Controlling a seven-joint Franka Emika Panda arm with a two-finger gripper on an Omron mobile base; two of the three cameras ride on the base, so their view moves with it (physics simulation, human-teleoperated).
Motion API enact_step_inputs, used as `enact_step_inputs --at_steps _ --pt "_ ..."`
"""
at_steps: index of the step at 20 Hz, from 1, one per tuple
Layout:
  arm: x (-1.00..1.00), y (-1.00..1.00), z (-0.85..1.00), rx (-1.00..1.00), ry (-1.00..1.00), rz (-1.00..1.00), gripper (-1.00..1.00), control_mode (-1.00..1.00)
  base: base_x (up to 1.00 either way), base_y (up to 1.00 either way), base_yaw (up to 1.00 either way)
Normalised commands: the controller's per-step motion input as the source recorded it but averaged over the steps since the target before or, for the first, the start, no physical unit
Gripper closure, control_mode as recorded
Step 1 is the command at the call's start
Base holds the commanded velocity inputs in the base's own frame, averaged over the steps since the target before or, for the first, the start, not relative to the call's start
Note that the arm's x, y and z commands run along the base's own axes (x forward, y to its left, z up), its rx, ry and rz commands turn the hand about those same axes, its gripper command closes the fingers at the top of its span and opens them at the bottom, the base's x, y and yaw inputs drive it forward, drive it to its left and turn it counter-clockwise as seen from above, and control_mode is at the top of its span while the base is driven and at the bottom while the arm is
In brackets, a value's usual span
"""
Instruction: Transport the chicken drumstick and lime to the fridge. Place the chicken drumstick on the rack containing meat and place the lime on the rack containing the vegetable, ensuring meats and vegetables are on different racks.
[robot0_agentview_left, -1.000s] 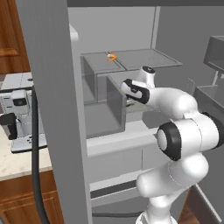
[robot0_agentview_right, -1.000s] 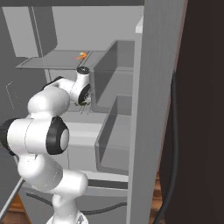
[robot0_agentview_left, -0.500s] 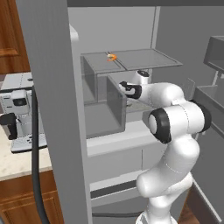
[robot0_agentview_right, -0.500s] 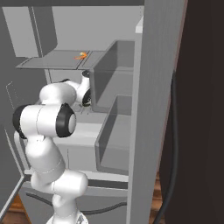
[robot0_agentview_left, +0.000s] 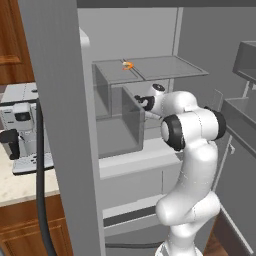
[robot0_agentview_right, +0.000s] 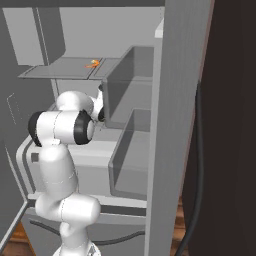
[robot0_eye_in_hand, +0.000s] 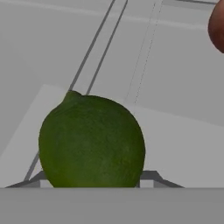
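Observation:
The dark green lime (robot0_eye_in_hand: 92, 140) sits close up at the bottom of the hand view, right where the fingers are, above a pale shelf; the fingertips themselves are hidden. My gripper (robot0_agentview_left: 144, 103) (robot0_agentview_right: 102, 113) reaches into the fridge (robot0_agentview_left: 150, 30) under its upper shelf, shut on the lime. The red-orange vegetable (robot0_eye_in_hand: 217, 25) lies on the same shelf, farther in at the view's top right. The tiny orange meat (robot0_agentview_left: 128, 65) (robot0_agentview_right: 92, 63) rests on the upper shelf. The chicken drumstick is out of view.
Translucent door bins (robot0_agentview_left: 117, 120) (robot0_agentview_right: 132, 150) stand close beside the hand. The fridge door (robot0_agentview_left: 60, 125) rises at the left, with a coffee machine (robot0_agentview_left: 22, 130) on a counter behind it. Drawers (robot0_agentview_left: 135, 185) lie below the shelves.
The hand has slid slightly deeper into the fridge under the upper shelf. The arm's elbow has swung round and folded closer behind it.

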Motion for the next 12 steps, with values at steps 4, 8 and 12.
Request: enact_step_inputs --at_steps 4,8,12 --pt "0.6 0.0 -0.25 0.0 0.0 0.0 1.0 -1.0 0.0 0.0 0.0" --pt "0.52 0.0 -0.24 0.0 0.0 0.0 1.0 -1.0 0.0 0.0 0.0" --pt "0.22 0.0 -0.34 0.0 0.0 0.0 1.0 -1.0 0.0 0.0 0.0"
